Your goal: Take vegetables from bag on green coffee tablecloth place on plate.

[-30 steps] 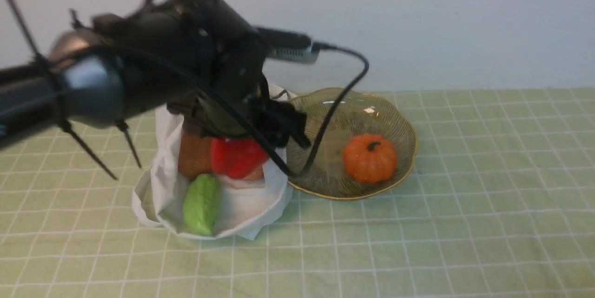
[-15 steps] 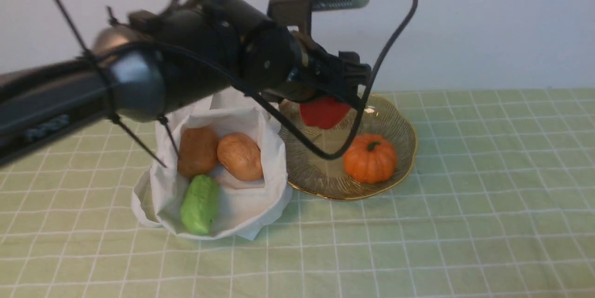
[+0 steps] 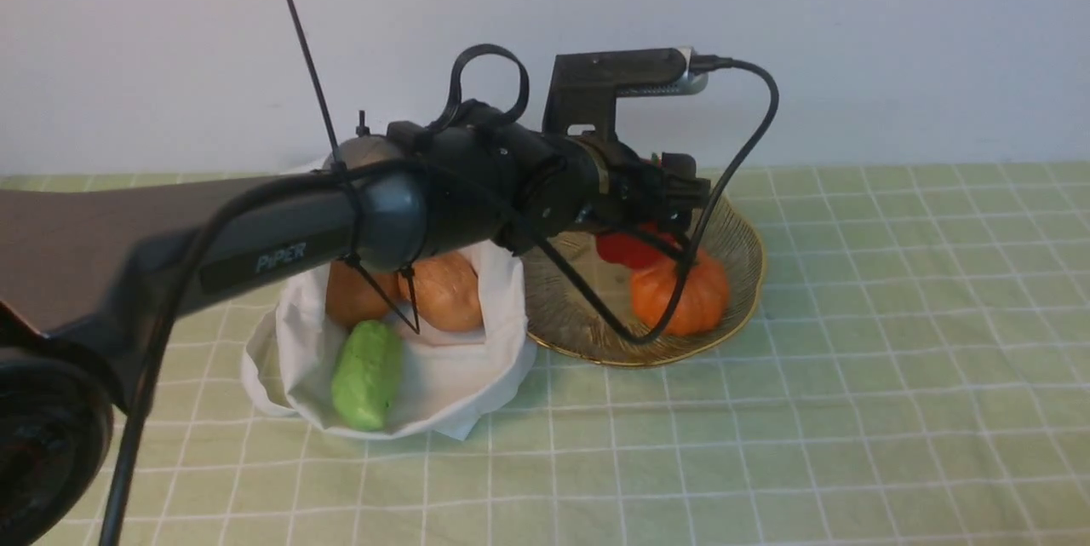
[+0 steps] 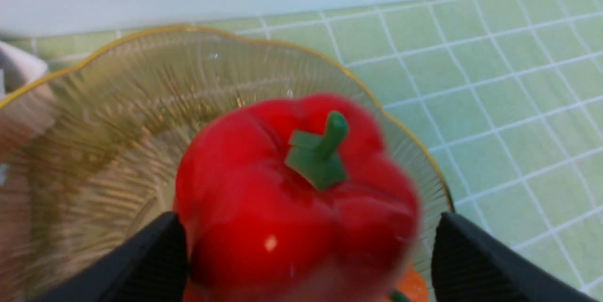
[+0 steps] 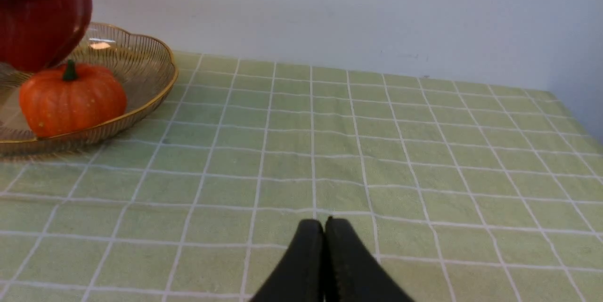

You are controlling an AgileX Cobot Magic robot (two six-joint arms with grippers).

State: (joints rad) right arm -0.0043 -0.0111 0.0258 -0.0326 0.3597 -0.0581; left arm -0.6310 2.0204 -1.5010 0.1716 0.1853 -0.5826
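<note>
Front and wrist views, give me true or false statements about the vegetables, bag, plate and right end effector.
1. The green gourd lies in the bag. True.
2. An orange pumpkin rests on the plate. True.
3. Both potatoes sit on the plate. False: the potatoes are in the bag.
4. The red pepper is inside the bag. False: the red pepper is over the plate.
5. The right end effector is wide open. False: the right end effector is shut, empty.

pumpkin (image 5: 70, 102): i see one small orange toy, dark green stem on top, standing upright.
wall (image 3: 894, 35): plain and pale, at the back.
</note>
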